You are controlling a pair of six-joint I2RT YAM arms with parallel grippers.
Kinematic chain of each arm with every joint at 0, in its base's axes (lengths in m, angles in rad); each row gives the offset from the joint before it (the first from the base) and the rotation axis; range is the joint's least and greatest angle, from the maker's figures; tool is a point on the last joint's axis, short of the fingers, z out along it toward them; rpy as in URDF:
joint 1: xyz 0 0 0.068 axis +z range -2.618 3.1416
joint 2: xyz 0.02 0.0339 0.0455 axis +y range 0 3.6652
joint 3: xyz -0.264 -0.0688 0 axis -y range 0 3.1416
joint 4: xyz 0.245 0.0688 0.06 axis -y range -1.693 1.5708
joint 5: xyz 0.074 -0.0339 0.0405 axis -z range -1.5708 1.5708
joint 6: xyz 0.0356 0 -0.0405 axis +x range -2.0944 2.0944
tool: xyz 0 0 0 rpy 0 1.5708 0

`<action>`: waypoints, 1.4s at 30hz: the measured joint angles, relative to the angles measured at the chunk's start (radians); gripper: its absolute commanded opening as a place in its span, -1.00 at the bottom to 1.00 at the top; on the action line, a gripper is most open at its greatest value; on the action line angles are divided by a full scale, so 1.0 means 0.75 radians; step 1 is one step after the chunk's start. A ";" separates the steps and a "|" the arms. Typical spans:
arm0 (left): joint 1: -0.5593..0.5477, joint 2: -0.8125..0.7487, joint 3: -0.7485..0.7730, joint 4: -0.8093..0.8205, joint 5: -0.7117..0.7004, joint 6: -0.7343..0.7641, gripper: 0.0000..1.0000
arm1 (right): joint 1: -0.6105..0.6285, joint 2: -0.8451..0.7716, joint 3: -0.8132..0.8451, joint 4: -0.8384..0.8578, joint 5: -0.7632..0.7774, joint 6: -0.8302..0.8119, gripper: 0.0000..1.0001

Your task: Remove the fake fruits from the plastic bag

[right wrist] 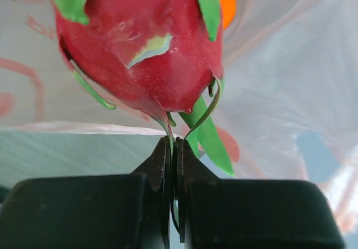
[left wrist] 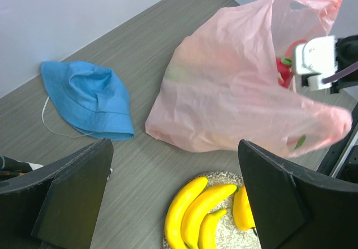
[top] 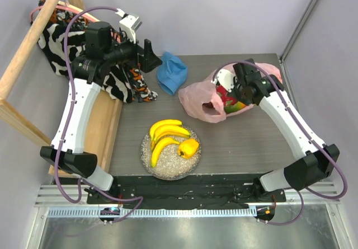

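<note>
The pink plastic bag (top: 197, 99) lies at the back right of the table, its mouth toward the front; it also shows in the left wrist view (left wrist: 229, 92). My right gripper (top: 228, 92) is at the bag's mouth, shut on the thin green tip of the red dragon fruit (right wrist: 140, 47), which also shows in the top view (top: 225, 99). An orange (right wrist: 226, 3) shows behind it. The banana bunch (top: 165, 134) and yellow pepper (top: 188, 147) lie on a speckled plate (top: 168, 168). My left gripper (top: 150, 55) is open and empty, held high at the back left.
A blue cloth hat (top: 172, 73) lies at the back of the table, left of the bag. Black-and-white patterned fabric (top: 120, 84) hangs over a wooden frame (top: 33, 36) at the left.
</note>
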 measured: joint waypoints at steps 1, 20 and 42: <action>0.000 0.000 0.000 -0.001 -0.002 0.001 1.00 | -0.005 0.014 -0.017 -0.030 0.021 -0.005 -0.98; 0.000 0.000 0.000 -0.016 -0.029 0.049 1.00 | -0.115 -0.502 0.085 -0.026 -0.031 -0.097 -0.98; 0.036 -0.192 -0.123 -0.052 -0.097 0.123 1.00 | 0.110 -0.232 -0.113 0.433 -0.839 0.473 -0.98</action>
